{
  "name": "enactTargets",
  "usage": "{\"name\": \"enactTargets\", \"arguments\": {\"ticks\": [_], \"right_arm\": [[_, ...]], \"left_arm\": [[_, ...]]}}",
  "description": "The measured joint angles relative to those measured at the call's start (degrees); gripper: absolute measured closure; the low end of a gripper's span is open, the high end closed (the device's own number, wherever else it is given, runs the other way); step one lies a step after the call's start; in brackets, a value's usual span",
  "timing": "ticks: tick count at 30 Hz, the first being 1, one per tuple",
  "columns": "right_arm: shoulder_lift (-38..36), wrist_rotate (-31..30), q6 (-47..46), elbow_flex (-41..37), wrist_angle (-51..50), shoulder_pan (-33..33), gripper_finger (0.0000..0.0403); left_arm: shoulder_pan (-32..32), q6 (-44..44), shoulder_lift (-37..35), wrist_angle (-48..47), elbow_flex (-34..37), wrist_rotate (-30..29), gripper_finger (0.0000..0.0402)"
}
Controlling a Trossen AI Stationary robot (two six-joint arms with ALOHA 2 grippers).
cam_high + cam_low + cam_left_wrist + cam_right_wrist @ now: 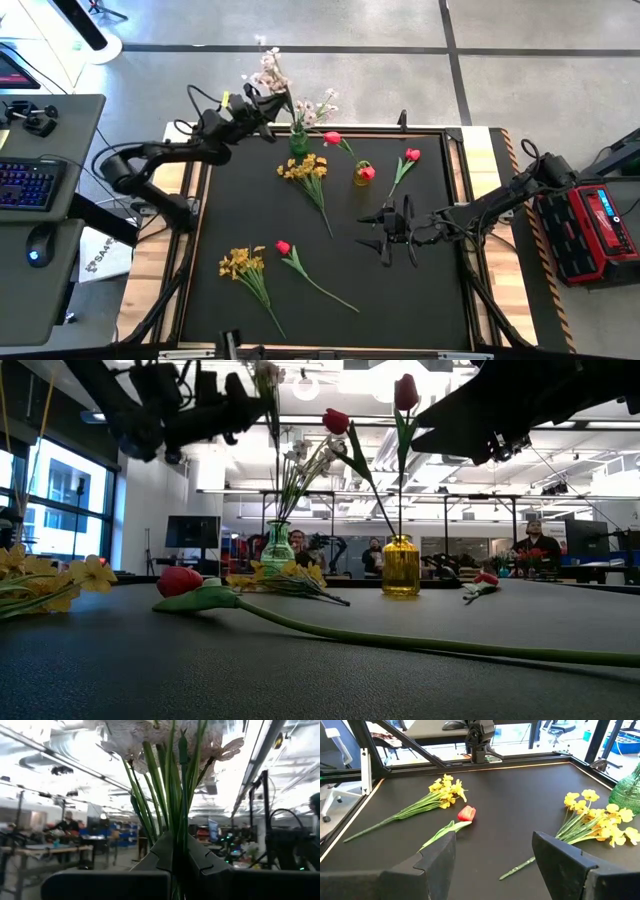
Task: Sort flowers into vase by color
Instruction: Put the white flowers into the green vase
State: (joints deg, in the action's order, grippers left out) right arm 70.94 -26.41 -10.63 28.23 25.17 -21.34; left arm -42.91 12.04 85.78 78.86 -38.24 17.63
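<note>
High view: left gripper [262, 103] clenched on a white sprig [268, 72] just beside the green vase [298, 140]; right gripper [385, 232] released, a red tulip [283, 247] beyond it, stem slanting away; low view: sprig upright over the vase; right wrist view: tulip lies ahead of the spread fingers [440, 851], the nearer arm

White sprig [172, 795] between closed jaws

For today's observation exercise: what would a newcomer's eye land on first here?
The left tool, shut on a white sprig, holds it above the green vase at the table's far edge. Beside it stands a yellow vase with red tulips; yellow bunches lie loose on the black mat.
</note>
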Motion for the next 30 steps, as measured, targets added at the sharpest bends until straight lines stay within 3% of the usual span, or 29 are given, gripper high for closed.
{"name": "enactTargets", "arguments": {"ticks": [6, 9, 30], "right_arm": [[0.0, 0.0, -1.36, 0.0, 0.46, 0.0, 0.0155], [0.0, -0.02, -1.36, 0.0, 0.55, 0.0, 0.0155], [0.0, -0.02, -3.9, 0.02, 2.54, -0.03, 0.0155]], "left_arm": [[-3.41, 7.77, 5.23, 10.68, 0.0, 3.89, 0.0401], [-4.23, 9.08, 6.75, 10.99, -0.04, 4.46, 0.0401], [-3.85, -1.01, 9.2, 8.36, -0.07, 7.76, 0.0401]]}}
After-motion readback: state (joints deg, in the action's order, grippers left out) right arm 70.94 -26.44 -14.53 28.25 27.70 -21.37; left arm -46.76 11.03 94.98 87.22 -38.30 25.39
